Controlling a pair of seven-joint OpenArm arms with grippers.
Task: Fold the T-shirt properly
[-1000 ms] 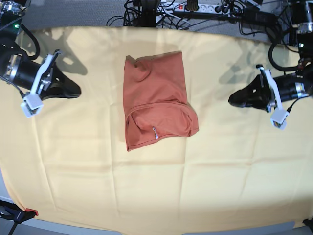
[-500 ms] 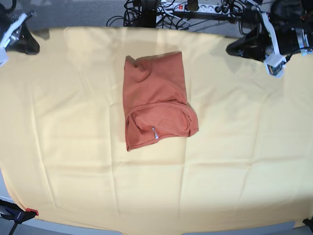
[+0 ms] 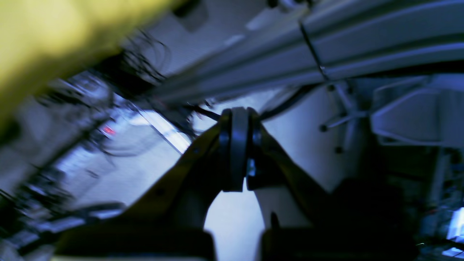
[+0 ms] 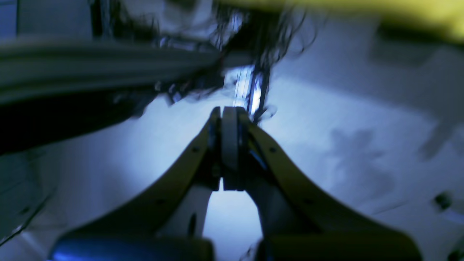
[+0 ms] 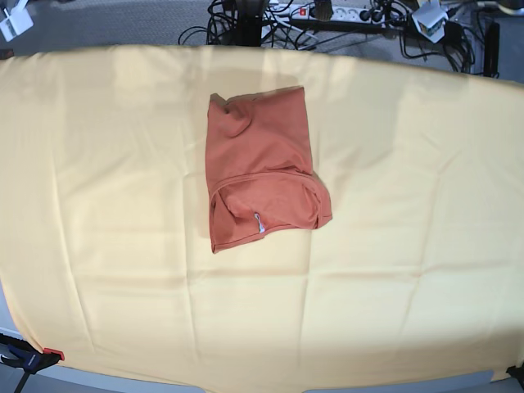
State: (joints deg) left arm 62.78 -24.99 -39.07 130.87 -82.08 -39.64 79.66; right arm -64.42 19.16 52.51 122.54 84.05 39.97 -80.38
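Observation:
The rust-orange T-shirt [image 5: 262, 164] lies folded into a compact, slightly uneven block at the centre of the yellow cloth, with a small white tag [image 5: 259, 223] showing near its front edge. Nothing touches it. In the left wrist view, my left gripper [image 3: 239, 152] is shut with nothing between its pads, pointing at blurred frame parts and cables beyond the table. My right gripper [image 4: 229, 145] is likewise shut and empty in the right wrist view. In the base view only white bits of the arms show at the far corners, top left [image 5: 15, 18] and top right [image 5: 430, 16].
The pale yellow cloth [image 5: 393, 262] covers the whole table, with creases across it. Cables and a power strip [image 5: 327, 11] run behind the far edge. A red-handled clamp [image 5: 33, 358] holds the front left corner.
Both arms have pulled back from either side of the T-shirt to the far corners, almost out of the base view. The T-shirt has not moved.

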